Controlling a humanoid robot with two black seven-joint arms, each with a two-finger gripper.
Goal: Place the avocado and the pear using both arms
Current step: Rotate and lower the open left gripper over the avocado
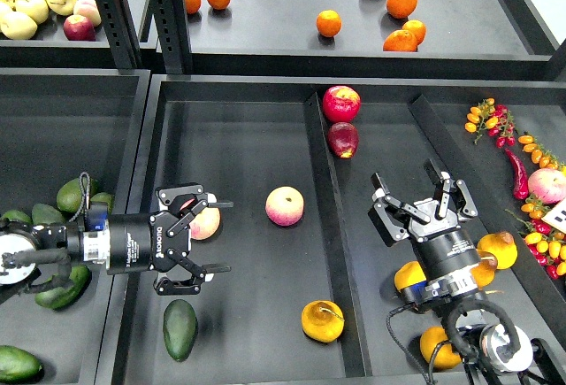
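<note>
Seven oranges [328,22] lay on the upper right shelf. In the middle tray there were two pink peaches [285,205], one dark green avocado [179,328] and one stemmed yellow-orange pear [322,320]. Two red fruits [341,103] sat at the divider. The left bin held about six green avocados [72,195]. The upper left shelf showed several pale yellow-green fruits [18,24], not clearly countable.

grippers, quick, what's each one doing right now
Left gripper: open, holding nothing.
Right gripper: open, holding nothing.
</note>
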